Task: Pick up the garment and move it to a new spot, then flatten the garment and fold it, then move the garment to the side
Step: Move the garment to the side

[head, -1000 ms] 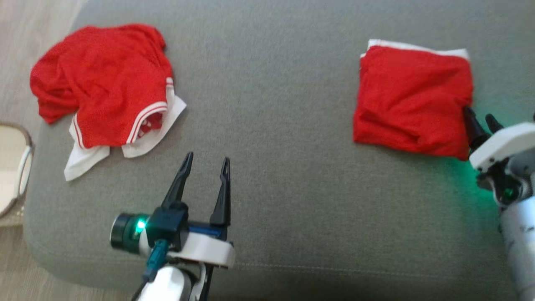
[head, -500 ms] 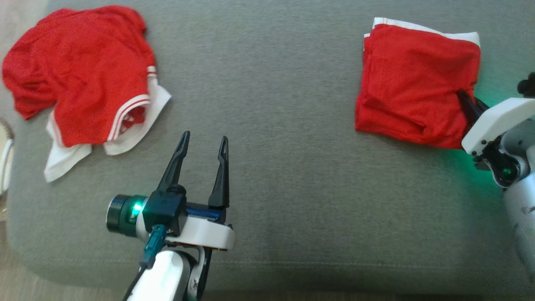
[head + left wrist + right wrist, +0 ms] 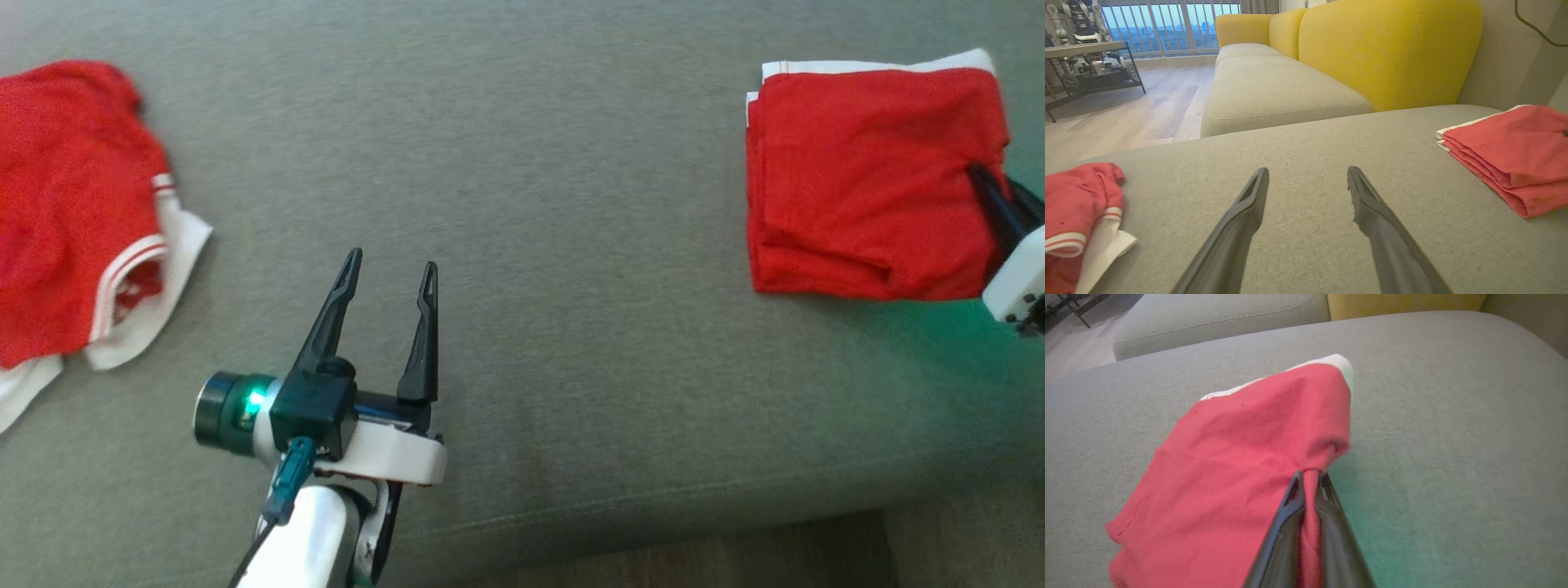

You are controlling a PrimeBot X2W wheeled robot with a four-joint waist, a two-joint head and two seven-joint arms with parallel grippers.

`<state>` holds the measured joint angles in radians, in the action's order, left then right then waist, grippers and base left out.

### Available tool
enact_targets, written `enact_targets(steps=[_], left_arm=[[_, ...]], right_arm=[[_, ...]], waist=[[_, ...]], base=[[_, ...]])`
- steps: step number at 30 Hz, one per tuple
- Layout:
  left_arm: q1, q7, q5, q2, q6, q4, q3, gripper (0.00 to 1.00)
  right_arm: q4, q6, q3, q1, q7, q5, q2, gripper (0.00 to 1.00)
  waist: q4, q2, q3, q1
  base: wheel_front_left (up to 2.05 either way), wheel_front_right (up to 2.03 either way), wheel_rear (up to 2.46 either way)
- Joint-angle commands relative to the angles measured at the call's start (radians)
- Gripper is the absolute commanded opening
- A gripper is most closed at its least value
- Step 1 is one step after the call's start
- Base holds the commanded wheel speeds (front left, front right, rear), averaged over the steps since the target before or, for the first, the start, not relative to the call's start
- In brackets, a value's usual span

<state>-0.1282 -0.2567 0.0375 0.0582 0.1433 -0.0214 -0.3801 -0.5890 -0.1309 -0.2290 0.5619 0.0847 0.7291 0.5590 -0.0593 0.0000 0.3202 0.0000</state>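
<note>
We are pinching the edge of the folded garment [image 3: 857, 188] in the right pincer [image 3: 1310, 475]; left pincer [image 3: 392, 261] is hovering spread over the cushion [image 3: 571, 204].

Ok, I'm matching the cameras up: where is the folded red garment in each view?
Head view: folded garment upper right, right gripper pinching its right edge.
Left wrist view: folded garment at the right edge, mid-height.
Right wrist view: folded garment centre-left, pinched at the fingertips.
Shared landmark: its white hem, far side.

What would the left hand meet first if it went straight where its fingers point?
Probably only the grey fabric cushion: the left hand points between the crumpled red-and-white garment and the folded red garment. Depth unclear.
</note>
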Motion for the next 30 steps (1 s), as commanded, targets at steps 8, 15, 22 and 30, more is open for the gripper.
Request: enact_targets(steps=[8, 15, 22, 30], left_arm=[[-0.049, -0.005, -0.025, 0.021, -0.012, 0.042, 0.031, 1.00], [-0.055, -0.005, -0.028, 0.026, -0.016, 0.039, 0.027, 1.00], [-0.060, -0.005, -0.037, 0.032, -0.016, 0.038, 0.015, 1.00], [-0.071, -0.005, -0.034, 0.033, -0.012, 0.040, 0.012, 1.00]], right_arm=[[0.040, 0.000, 0.016, 0.027, -0.083, -0.045, 0.049, 0.00], [0.006, 0.000, 0.040, 0.069, -0.118, -0.119, 0.048, 0.00], [-0.033, 0.000, 0.087, 0.109, -0.144, -0.194, 0.044, 0.00], [-0.051, 0.000, 0.117, 0.128, -0.151, -0.289, 0.044, 0.00]], waist=[[-0.083, 0.0000, 0.036, 0.0000], [-0.088, 0.0000, 0.047, 0.0000], [-0.082, 0.0000, 0.058, 0.0000], [-0.076, 0.0000, 0.071, 0.0000]], base=[[0.00, 0.00, 0.00], [0.00, 0.00, 0.00], [0.00, 0.00, 0.00], [0.00, 0.00, 0.00]])
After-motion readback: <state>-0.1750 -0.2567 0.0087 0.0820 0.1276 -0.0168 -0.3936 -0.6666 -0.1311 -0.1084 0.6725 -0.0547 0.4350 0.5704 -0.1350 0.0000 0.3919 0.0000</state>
